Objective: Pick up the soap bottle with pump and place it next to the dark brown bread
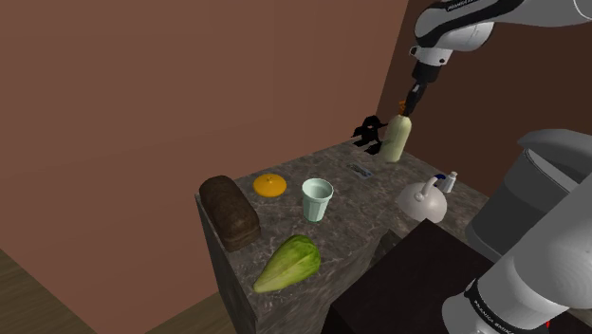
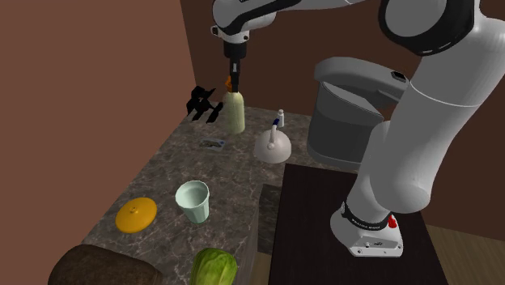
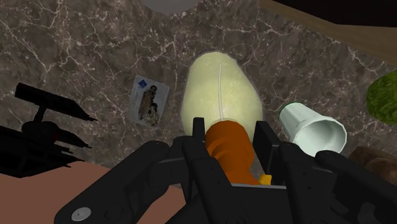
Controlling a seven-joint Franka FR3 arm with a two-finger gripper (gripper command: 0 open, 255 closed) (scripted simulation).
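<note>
The room was dim under a soft, even light, and shadows on the marble counter [image 1: 360,228] were faint and soft-edged. The brown wall [image 1: 190,85] looked flat and uniformly lit. Brightest was the white arm [image 1: 550,266], at four o'clock in the shoulder view, shading gently to grey along its underside. The counter's side face, toward seven o'clock, fell darker. From the wrist view the pale bottle [image 3: 219,86] glowed softly, while the black gripper [image 3: 230,130] swallowed nearly all light.
</note>
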